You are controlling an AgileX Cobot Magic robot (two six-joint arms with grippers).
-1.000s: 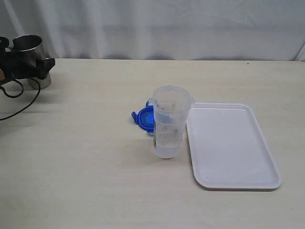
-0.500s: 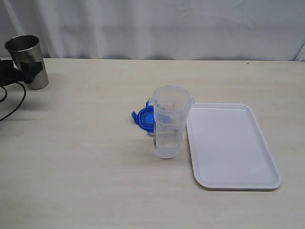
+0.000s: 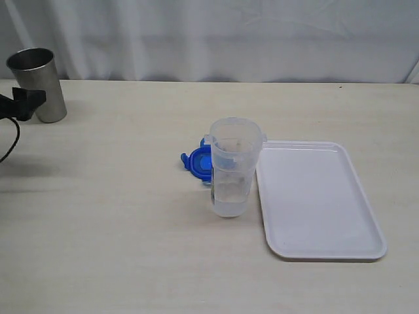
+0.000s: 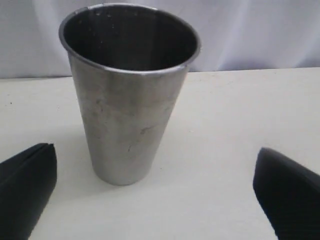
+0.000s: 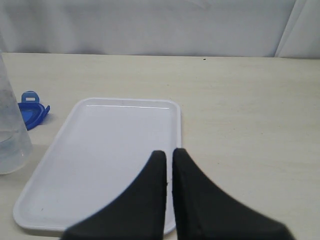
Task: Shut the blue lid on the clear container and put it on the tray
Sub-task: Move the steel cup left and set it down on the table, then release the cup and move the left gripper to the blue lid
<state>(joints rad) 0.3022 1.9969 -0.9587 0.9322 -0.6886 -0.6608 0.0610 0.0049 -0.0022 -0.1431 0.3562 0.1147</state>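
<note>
The clear container (image 3: 231, 167) stands upright mid-table, just left of the white tray (image 3: 319, 199). The blue lid (image 3: 196, 160) lies flat on the table behind and left of it, partly hidden by the container. My left gripper (image 3: 25, 103) is at the far left edge, open and empty; in the left wrist view its fingers (image 4: 26, 184) are spread wide. My right gripper (image 5: 169, 155) is shut and empty, short of the near edge of the tray (image 5: 105, 150), with the lid (image 5: 31, 112) and the container (image 5: 10, 135) off to one side. The right gripper is out of the exterior view.
A grey steel cup (image 3: 37, 84) stands upright at the far left back, just beyond my open left gripper and apart from it; it fills the left wrist view (image 4: 129, 95). A white curtain (image 3: 209, 39) closes the table's back edge.
My left gripper has drawn back to the left. The cup stays upright on the table. Container, lid and tray have not moved.
</note>
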